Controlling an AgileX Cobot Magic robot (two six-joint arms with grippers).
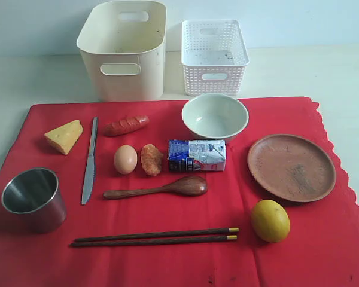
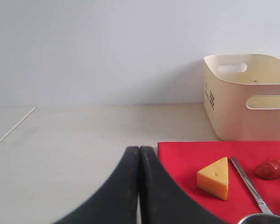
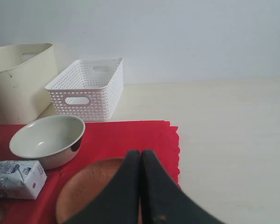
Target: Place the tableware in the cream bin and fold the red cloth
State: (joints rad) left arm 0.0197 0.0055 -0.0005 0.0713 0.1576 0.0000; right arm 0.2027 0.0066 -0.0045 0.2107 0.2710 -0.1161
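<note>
Six pieces of tableware lie on the red cloth [image 1: 167, 263]: steel cup [image 1: 33, 197] near left, knife [image 1: 90, 161] beside it, spoon [image 1: 158, 188] and chopsticks [image 1: 155, 237] in the middle, bowl [image 1: 215, 116] far back, plate [image 1: 291, 167] right. The cream bin [image 1: 122, 51] stands open far left, just past the cloth. The left gripper [image 2: 139, 151] and right gripper [image 3: 140, 154] are pinched shut, holding nothing. The lemon [image 1: 270, 220] and milk carton [image 1: 197, 155] sit there too, so folding must wait, I think.
</note>
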